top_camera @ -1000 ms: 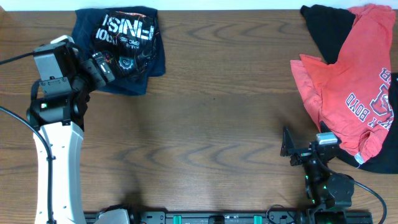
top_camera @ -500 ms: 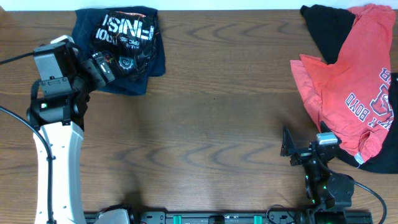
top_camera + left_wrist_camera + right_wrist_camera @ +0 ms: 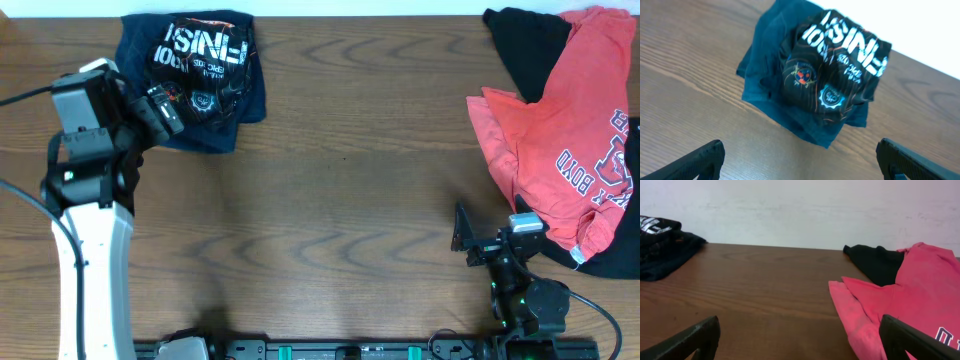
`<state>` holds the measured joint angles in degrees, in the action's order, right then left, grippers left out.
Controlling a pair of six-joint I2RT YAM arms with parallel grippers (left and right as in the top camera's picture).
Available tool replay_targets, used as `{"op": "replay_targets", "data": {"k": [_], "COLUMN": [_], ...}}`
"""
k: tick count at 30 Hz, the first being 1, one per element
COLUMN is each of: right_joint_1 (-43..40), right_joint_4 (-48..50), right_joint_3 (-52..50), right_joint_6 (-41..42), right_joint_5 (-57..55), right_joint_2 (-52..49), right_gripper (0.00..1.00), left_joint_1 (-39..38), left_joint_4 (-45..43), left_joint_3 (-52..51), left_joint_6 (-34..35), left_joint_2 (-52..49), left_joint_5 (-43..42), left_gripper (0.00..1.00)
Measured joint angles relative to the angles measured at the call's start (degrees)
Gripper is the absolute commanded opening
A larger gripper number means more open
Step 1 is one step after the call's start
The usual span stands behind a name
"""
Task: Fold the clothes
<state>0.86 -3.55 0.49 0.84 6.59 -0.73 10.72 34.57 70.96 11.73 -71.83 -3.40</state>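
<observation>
Black shiny shirt sits folded at the far-left edge of the table, unmoved; the red T-shirt sprawls far right. Left gripper, released and empty beside the shirt, has perhaps drifted slightly left. The right gripper stays spread, holding nothing.

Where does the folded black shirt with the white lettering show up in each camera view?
Overhead: the black shirt lies at top left, near the table's far edge.
Left wrist: the shirt sits in the upper centre, with its lettering toward the top right.
Right wrist: the shirt is at the far left edge, partly cut off.
Shared landmark: the dark blue garment lying under it, on the wooden table.
</observation>
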Motion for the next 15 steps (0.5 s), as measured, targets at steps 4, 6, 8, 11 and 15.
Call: {"op": "replay_targets", "data": {"k": [4,6,8,11,15], "right_joint_1": [0.00,0.00,0.00,0.00,0.00], "right_joint_4": [-0.02,0.00,0.00,-0.02,-0.04], "right_joint_3": [0.00,0.00,0.00,0.00,0.00], "right_joint_6": [0.00,0.00,0.00,0.00,0.00], "right_joint_5": [-0.02,-0.04,-0.04,-0.02,-0.04], "right_joint_2": [0.00,0.02,0.02,0.02,0.04], "right_gripper": [0.99,0.99,0.99,0.99,0.99], "left_joint_1": [-1.68,-3.13,-5.18,-7.85,-9.62], "left_joint_4": [1.25,0.94,-0.50,-4.72,-14.36], "left_joint_3": [-1.92,-4.00,-7.78,-15.28,-28.70], "left_joint_6": [0.00,-0.02,-0.46,-2.62,-5.90], "left_joint_2": [8.20,13.40,19.52,27.76,38.95], "left_joint_5": [0.37,0.44,0.42,-0.50,-3.39], "left_gripper": [0.98,0.98,0.98,0.98,0.98]}}
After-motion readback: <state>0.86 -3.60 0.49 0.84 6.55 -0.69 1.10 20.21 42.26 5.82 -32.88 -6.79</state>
